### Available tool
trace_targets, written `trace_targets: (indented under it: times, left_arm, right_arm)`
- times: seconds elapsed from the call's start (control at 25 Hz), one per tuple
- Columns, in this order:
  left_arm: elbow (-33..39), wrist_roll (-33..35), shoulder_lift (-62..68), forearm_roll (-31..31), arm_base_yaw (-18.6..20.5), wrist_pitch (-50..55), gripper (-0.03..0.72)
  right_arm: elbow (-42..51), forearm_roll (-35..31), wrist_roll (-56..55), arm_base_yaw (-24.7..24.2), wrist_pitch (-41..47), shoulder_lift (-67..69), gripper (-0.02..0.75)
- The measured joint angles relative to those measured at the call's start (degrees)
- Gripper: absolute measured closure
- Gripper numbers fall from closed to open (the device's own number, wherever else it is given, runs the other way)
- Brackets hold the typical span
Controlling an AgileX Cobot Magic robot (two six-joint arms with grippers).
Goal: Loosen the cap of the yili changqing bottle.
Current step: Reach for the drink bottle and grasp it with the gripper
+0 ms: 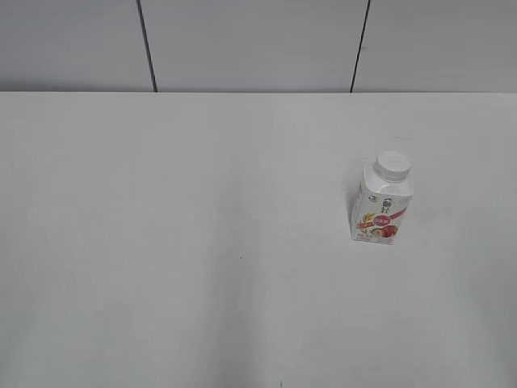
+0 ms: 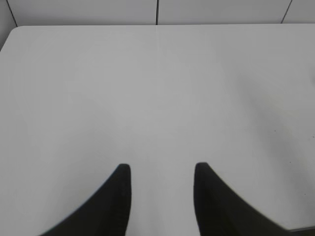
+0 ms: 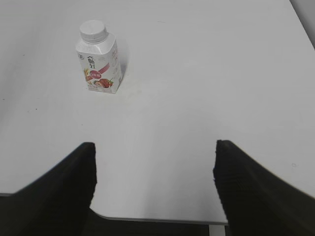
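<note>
The yili changqing bottle (image 1: 381,204) stands upright on the white table at the right; it is small, white and squarish with a pink-red fruit label. Its white ribbed cap (image 1: 393,165) sits on the neck. The bottle also shows in the right wrist view (image 3: 99,61), far ahead and to the left, with the cap (image 3: 93,30) on top. My right gripper (image 3: 155,147) is open and empty near the table's front edge. My left gripper (image 2: 160,168) is open and empty over bare table. Neither gripper shows in the exterior view.
The white table (image 1: 202,242) runs back to a grey panelled wall (image 1: 242,40). Its front edge shows in the right wrist view (image 3: 157,219). The table's rounded far-left corner shows in the left wrist view (image 2: 12,32).
</note>
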State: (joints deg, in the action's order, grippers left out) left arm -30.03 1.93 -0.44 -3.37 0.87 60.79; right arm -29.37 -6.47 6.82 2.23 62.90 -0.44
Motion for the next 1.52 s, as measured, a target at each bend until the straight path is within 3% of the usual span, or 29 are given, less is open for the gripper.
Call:
trace_targets:
  times: [1.52]
  left_arm:
    - [0.0,0.0,0.0,0.0,0.0,0.0,0.442]
  right_arm:
    - [0.0,0.0,0.0,0.0,0.0,0.0,0.152]
